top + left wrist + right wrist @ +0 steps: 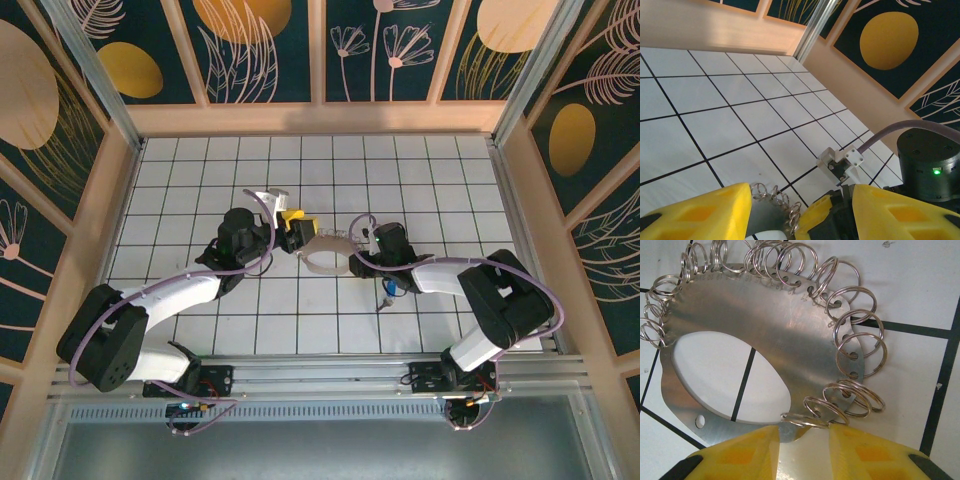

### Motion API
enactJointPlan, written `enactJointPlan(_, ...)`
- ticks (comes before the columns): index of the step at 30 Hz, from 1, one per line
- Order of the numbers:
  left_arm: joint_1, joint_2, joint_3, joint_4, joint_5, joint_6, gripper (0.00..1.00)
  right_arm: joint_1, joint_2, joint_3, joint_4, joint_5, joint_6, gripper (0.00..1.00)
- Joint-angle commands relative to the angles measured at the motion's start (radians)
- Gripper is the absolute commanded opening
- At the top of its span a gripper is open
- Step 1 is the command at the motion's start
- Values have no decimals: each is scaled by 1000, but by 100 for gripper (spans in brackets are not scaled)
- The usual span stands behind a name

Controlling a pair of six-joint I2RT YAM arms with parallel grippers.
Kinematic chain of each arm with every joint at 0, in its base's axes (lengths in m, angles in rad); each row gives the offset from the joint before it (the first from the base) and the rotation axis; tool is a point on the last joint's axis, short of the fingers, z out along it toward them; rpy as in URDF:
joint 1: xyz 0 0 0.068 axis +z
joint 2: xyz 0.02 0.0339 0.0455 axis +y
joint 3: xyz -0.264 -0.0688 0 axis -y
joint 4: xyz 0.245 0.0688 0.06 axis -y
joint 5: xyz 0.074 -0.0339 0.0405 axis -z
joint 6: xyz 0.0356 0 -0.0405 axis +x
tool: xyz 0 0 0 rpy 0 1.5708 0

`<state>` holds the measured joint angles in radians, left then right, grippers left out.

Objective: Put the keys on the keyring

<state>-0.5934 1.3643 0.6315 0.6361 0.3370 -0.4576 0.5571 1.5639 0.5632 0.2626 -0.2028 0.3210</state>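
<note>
only the right fingers are at the keyring. right fingers (765,447) stand narrow but part open at the near rim of the keyring (765,325). the flat silvery plate and one of its split rings (807,419) run straight into the gap between the yellow tips. the rest of the split rings fan round the plate's outer edge, and tile lines show through its big hole.

left fingers (735,205) stand about half apart, with a bit of plate rim and a bunch of split rings seen beyond the gap, well below the fingers. the tips don't press on it.

top view: the keyring sits mid-counter (200,170) between the two wrists, left fingers well above its left end and right fingers at its right end.

key (386,290), blue head, lies flat on the counter just on the near side of the right arm (440,275). it is close to the keyring but apart from it, and neither set of fingers touches it.

left wrist view: a black housing (927,160) with a green light and a white bracket (840,160) sit just past the keyring. wood-framed walls (310,118) stand well apart.
</note>
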Motion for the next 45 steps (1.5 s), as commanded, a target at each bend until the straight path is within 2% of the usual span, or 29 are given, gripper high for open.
enactJointPlan(1,7,12,27,31,16,-4,56,-5,0,20,24,6,-8,33)
enactJointPlan(12,7,16,31,33,19,-7,56,-4,-1,37,34,-26,-13,29)
enactJointPlan(19,8,17,34,27,17,-3,56,-5,4,34,35,-35,-16,19)
enactJointPlan(22,8,19,36,25,17,-1,56,-5,4,33,37,-41,-18,20)
enactJointPlan(27,7,25,41,25,20,0,56,-5,6,32,43,-51,-23,29)
enactJointPlan(31,7,32,46,27,22,0,56,-5,16,35,45,-46,-26,30)
enactJointPlan(37,7,42,50,33,24,-3,56,-5,24,37,50,-43,-31,28)
enactJointPlan(45,7,54,54,37,26,-6,56,-5,14,33,53,-61,-35,20)
